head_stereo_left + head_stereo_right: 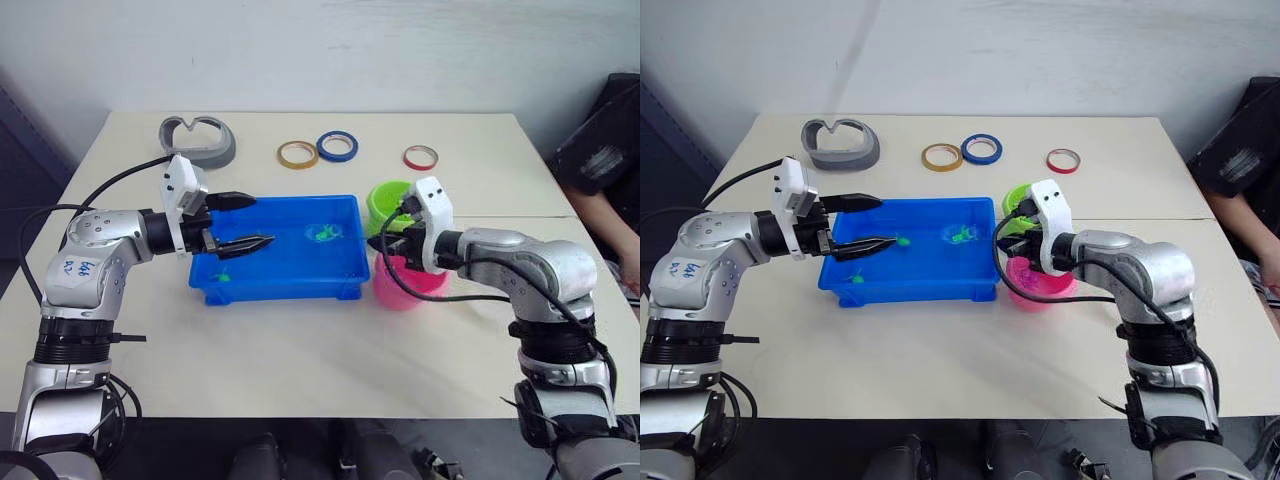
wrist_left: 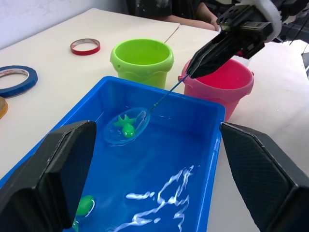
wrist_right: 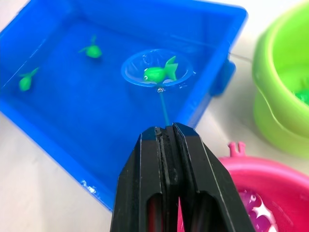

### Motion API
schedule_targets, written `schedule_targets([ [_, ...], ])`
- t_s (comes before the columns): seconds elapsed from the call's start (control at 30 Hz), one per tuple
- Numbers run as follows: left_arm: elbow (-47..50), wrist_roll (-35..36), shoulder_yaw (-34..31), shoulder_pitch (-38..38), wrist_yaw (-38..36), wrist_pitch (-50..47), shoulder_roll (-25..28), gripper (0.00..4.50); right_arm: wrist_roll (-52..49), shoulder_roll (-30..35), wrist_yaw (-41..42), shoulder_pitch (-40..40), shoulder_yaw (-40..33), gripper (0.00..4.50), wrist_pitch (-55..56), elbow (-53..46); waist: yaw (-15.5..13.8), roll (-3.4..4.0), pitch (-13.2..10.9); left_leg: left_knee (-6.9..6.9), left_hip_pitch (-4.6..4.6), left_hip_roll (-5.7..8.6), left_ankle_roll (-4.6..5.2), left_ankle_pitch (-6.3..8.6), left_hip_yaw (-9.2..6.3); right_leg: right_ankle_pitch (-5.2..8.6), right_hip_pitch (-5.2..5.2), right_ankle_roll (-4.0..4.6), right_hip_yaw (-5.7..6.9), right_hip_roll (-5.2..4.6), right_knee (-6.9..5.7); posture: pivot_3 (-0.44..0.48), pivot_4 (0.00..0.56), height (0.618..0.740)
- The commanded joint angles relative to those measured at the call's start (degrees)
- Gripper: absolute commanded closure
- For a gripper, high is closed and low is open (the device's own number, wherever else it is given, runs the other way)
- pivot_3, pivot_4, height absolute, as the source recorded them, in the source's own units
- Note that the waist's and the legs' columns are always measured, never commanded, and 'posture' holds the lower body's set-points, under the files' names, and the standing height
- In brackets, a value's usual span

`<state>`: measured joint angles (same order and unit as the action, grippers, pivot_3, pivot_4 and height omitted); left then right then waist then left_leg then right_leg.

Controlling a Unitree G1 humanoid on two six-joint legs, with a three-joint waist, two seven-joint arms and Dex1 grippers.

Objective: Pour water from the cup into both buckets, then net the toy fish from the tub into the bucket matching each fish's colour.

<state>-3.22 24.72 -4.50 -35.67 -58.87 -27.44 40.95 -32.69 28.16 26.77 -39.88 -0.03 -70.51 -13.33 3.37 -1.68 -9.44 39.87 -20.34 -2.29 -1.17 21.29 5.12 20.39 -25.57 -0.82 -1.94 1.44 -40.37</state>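
The netting stage looks well under way: the right gripper [image 3: 164, 133], fingers pressed together on the thin handle of the net [image 3: 157, 70], holds the hoop in the right part of the blue tub [image 1: 300, 285] with one green fish [image 3: 161, 73] lying in it. At least two more green fish [image 3: 91, 50] remain in the tub toward its left, so several transfers look left. The left gripper [image 1: 240, 222] hovers over the tub's left end, fingers spread and empty. The green bucket [image 2: 142, 60] stands on the counter just right of the tub, the pink bucket [image 2: 227, 82] just nearer. The right wrist view shows something green inside the green bucket and glinting water in the pink one; the head views hide part of both interiors behind the arm.
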Motion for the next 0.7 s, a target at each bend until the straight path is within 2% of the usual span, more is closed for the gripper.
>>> schedule_targets([
  [0.03,0.1,1.9,-1.7,-2.0,0.2,-0.1,-0.9,0.03,1.7,3.4,3.1,3.1,1.1,4.50,7.8,-7.6,-0.1,0.00,0.0,0.00,-0.01,0.00,0.00,0.00,0.00,0.00,0.00,0.00,0.00,0.00,0.02,0.000,0.150,0.740],
  [0.17,-0.7,2.0,-0.7,-3.6,-0.3,-0.1,-2.3,0.03,5.2,7.9,5.2,7.1,1.6,4.50,16.1,-11.7,-0.1,-0.01,0.0,0.00,-0.04,0.03,0.00,0.00,-0.02,-0.01,0.00,-0.01,0.00,0.00,0.05,0.000,0.150,0.740],
  [0.47,-7.5,1.5,2.8,-10.6,-4.5,1.2,-6.8,0.03,4.5,13.6,3.7,14.6,-13.5,4.50,19.2,-17.3,-0.5,-0.01,0.0,0.03,-0.04,0.05,0.01,0.00,-0.01,-0.01,0.02,-0.02,0.00,0.00,0.06,0.000,0.150,0.740],
  [0.57,-9.7,0.8,3.6,-12.0,-5.5,2.6,-7.6,0.03,6.1,16.2,4.0,15.4,-14.9,4.50,20.8,-16.1,-0.1,-0.01,0.0,0.00,0.00,0.05,0.00,0.00,0.01,-0.01,0.02,-0.02,-0.03,0.00,0.04,0.000,0.150,0.740],
  [0.7,-11.5,0.3,4.0,-13.0,-6.4,3.8,-8.3,0.03,13.8,21.6,6.7,16.7,-11.0,4.50,31.5,-12.7,-0.1,-0.01,0.0,-0.04,0.05,0.05,-0.02,-0.02,0.04,-0.01,0.02,-0.02,-0.06,0.01,0.00,0.000,0.150,0.740],
])
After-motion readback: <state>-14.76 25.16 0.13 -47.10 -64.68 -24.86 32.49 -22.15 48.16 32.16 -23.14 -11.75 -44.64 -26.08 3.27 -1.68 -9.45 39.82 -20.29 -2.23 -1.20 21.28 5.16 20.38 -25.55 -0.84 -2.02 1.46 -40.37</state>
